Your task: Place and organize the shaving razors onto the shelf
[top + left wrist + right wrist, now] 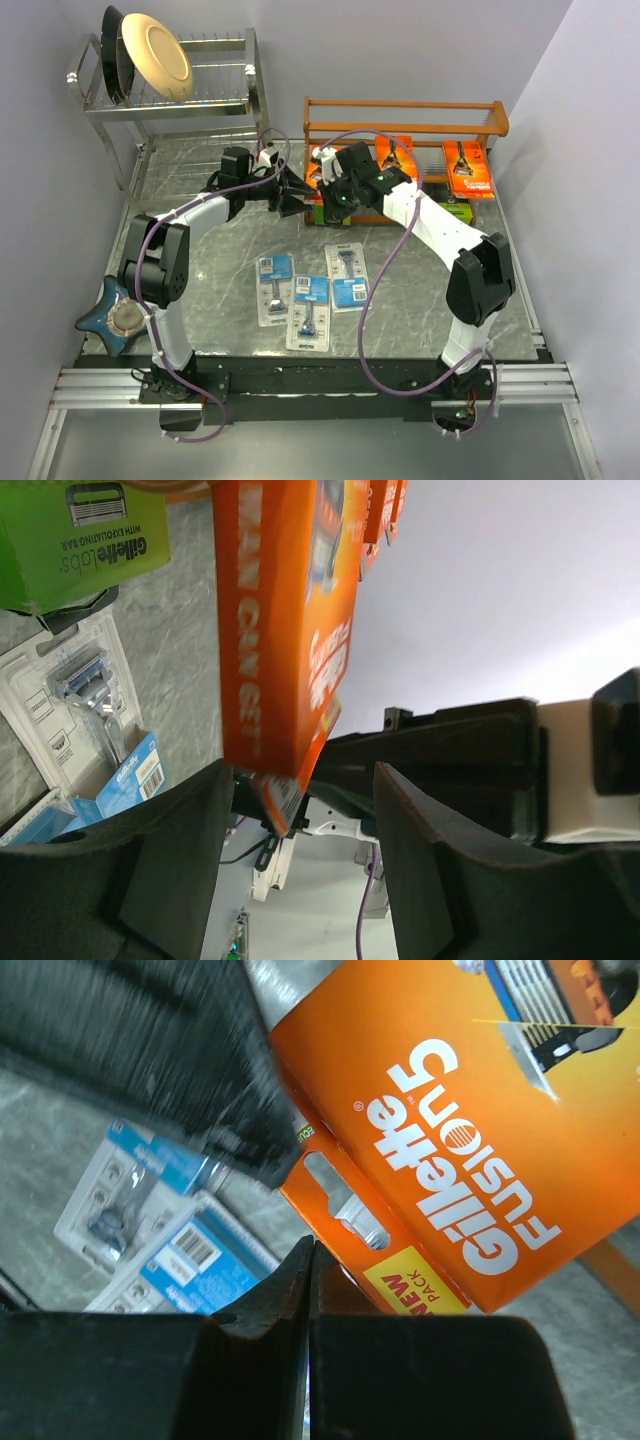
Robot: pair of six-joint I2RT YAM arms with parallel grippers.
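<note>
The orange pack (pixel 470 1160) is a flat carton with a card hang-tab. I judge it light and fairly stiff across its face, but glossy, so it is apt to slip or pivot if pinched only at a corner. The tab end is thin card that would likely bend (the slot punched through it weakens it further). The better hold looks to be across the thicker body, near the middle of a long edge, with a finger on each broad face. The pack is bright orange with white lettering, a yellow corner flash and a razor pictured at the far end.

It hangs tilted at the left front of the shelf (pixel 400 104), between the two arms and near a green box (pixel 80 540). The right gripper (pixel 310 1280) has its fingers pressed together right at the tab end; whether a sliver of card is caught I cannot tell. The left gripper (pixel 305 810) is spread, its fingers flanking the pack's lower corner. Two more orange packs (pixel 468 168) stand on the shelf. Three blue blister cards (pixel 310 312) lie flat on the surface (pixel 230 250).
</note>
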